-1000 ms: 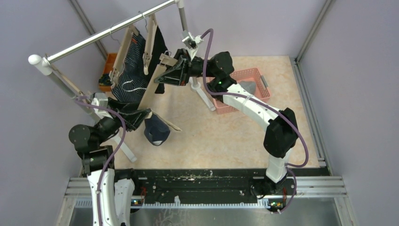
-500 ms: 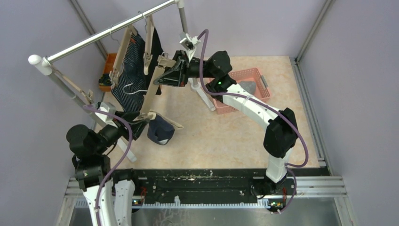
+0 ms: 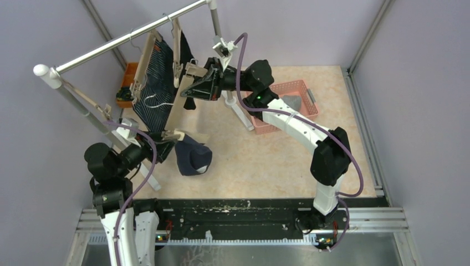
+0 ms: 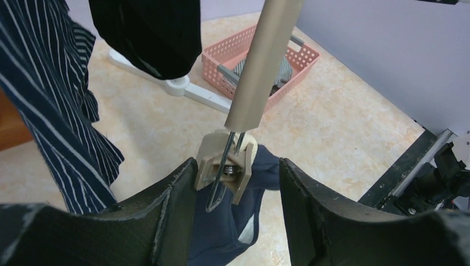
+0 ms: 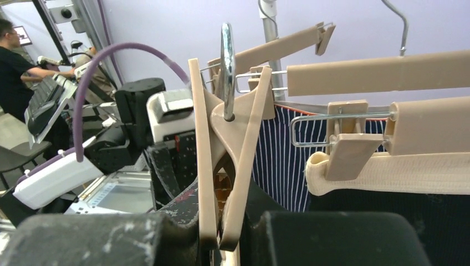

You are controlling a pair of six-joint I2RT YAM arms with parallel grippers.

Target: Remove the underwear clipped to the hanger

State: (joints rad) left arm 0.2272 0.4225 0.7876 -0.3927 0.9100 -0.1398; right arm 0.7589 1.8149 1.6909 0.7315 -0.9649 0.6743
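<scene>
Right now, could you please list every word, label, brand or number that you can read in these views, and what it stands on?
No text can be read in any view.
No print shows on any hanger, the striped underwear or the pink basket.
The small screen beside the person in the right wrist view is too small and blurred to read.

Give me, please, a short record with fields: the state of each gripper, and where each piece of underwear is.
left gripper: open, fingers on both sides of the clip
right gripper: shut on the beige hanger
navy underwear: hanging from that clip
striped underwear: hanging under the rail
pink basket: on the table, grey cloth inside
</scene>
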